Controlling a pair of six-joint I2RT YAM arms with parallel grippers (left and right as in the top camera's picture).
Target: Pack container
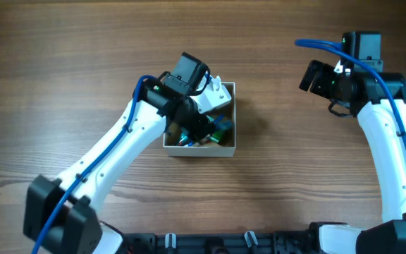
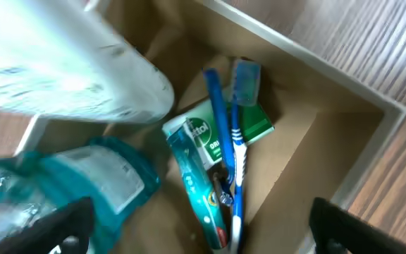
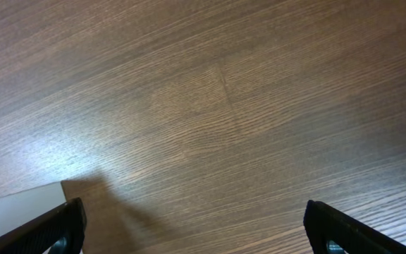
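Left gripper: my left gripper (image 2: 199, 220) hangs over the open box, its jaws spread wide and gripping nothing; only the two dark fingertips (image 2: 62, 227) show at the bottom corners of my wrist view.
Blue-green bottle: a clear bottle (image 2: 76, 187) with a pale label lies just beside my left fingertip; its print is too blurred to read.
Toothpaste: a teal tube (image 2: 197, 187) lies on the box floor between my fingers, its lettering too small to make out.
Toothbrush: a blue toothbrush (image 2: 225, 134) lies alongside the tube, its head over the green packet.
Green packet: a small green packet (image 2: 256, 125) lies under the brush; white letters that look like "ttol" can be read on it, the rest is covered.
White bottle: a blurred white bottle (image 2: 69, 70) fills the upper left of my wrist view, close to the lens.
Container: the container (image 1: 228, 145), white-walled with tan cardboard inside, sits near the middle of the table (image 1: 83, 56), right under my left wrist.
Right gripper: my right gripper (image 1: 316, 76) is held above bare wood, well apart from the box to its left, jaws wide and empty; its wrist view catches only a white corner of the box at lower left.
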